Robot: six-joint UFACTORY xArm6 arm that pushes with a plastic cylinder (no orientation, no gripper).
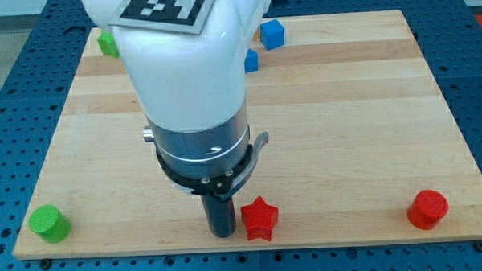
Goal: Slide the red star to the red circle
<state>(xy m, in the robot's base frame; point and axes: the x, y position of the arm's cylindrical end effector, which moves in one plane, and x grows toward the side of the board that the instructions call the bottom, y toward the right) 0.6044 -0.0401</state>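
Observation:
The red star [259, 218] lies near the view's bottom edge of the wooden board, a little right of the middle. The red circle [428, 209], a short cylinder, stands at the board's bottom right corner, far to the star's right. My tip [222, 232] is the lower end of the dark rod, just left of the star, touching it or nearly so. The arm's white and grey body hangs over the board's middle and hides what is behind it.
A green cylinder [49, 223] stands at the bottom left corner. A green block [107, 43] sits at the top left, partly hidden by the arm. Two blue blocks [271, 34] [251, 60] sit near the top middle. The wooden board [361, 107] ends just below the star.

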